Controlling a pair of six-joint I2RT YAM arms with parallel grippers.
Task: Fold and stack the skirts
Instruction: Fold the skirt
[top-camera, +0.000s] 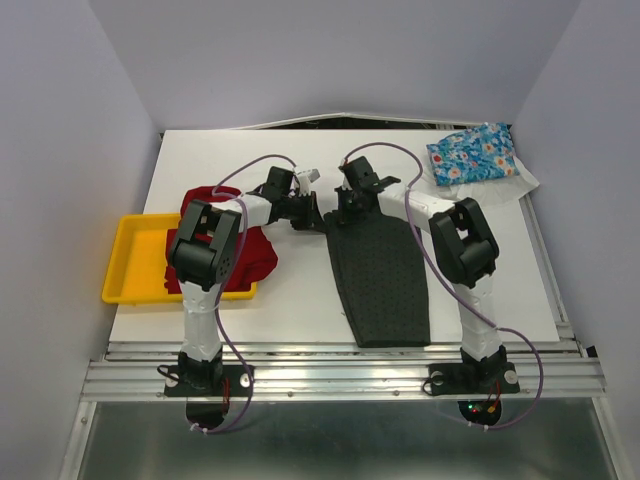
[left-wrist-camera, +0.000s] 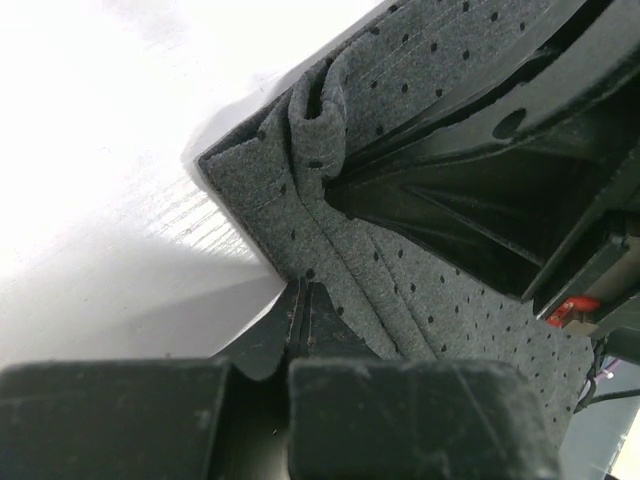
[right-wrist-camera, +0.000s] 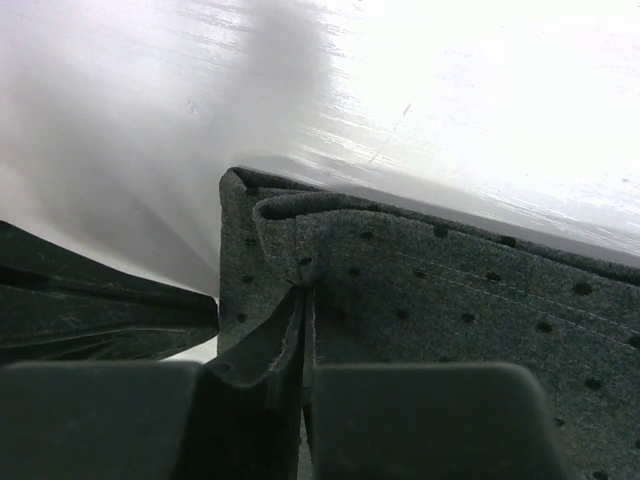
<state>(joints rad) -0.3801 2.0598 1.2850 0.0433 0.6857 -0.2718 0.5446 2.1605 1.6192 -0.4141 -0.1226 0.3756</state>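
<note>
1. I see L gripper (left-wrist-camera: 298, 325) pinched shut on grey skirt (top-camera: 385, 275) far edge; R gripper (right-wrist-camera: 303, 330) same, just beside.
2. Cloth felt-like, black-dotted, tapered, flat at table (top-camera: 290, 300) centre.
3. Both arms reach fwd, wrists converging.

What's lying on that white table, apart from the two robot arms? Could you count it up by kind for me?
Skirts: 4 (grey dotted skirt, red skirt, blue floral skirt, white skirt)
Trays: 1 (yellow tray)
Total: 5
</note>
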